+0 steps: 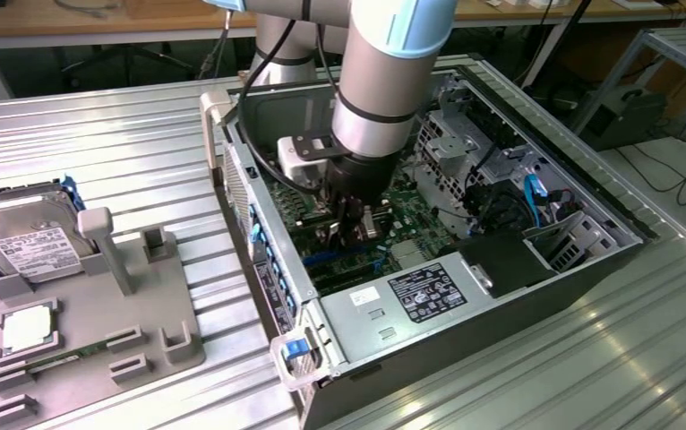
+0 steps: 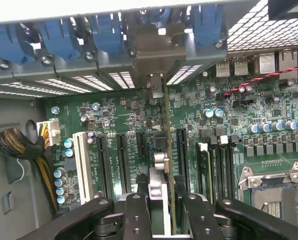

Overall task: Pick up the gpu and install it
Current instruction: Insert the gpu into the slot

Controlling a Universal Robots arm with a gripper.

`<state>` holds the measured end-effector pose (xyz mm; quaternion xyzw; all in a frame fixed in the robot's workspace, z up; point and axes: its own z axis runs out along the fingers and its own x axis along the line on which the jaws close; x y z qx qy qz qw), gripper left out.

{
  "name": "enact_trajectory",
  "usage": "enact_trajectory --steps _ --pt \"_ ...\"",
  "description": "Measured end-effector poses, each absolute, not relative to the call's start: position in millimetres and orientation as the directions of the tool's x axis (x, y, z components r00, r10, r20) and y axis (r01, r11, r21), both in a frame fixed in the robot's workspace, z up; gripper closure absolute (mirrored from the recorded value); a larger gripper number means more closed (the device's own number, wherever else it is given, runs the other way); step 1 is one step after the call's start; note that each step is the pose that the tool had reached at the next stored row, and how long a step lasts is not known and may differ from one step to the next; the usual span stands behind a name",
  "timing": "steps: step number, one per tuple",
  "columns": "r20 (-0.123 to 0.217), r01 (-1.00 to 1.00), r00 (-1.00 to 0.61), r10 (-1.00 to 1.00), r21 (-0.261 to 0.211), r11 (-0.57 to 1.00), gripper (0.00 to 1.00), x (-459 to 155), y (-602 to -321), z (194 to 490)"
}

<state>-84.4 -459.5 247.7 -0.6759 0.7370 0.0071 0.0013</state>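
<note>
The gpu shows edge-on in the wrist view as a thin card standing upright over the green motherboard, between the long black slots. Its silvery end bracket lies against the case's rear panel among the blue slot clips. My gripper is shut on the card, one black finger on each side. In the exterior view my gripper reaches down into the open computer case, low over the motherboard. Whether the card's edge sits in a slot I cannot tell.
A power supply and drive cages crowd the case around the arm. A grey holder at the exterior view's left carries a silver hard drive and a small square chip. A braided cable bundle and the CPU socket flank the slots.
</note>
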Motion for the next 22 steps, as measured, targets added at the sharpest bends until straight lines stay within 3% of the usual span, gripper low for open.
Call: enact_trajectory --steps 22 --pt "-0.002 -0.997 -0.081 -0.997 0.008 0.081 0.7 -82.2 -458.1 245.0"
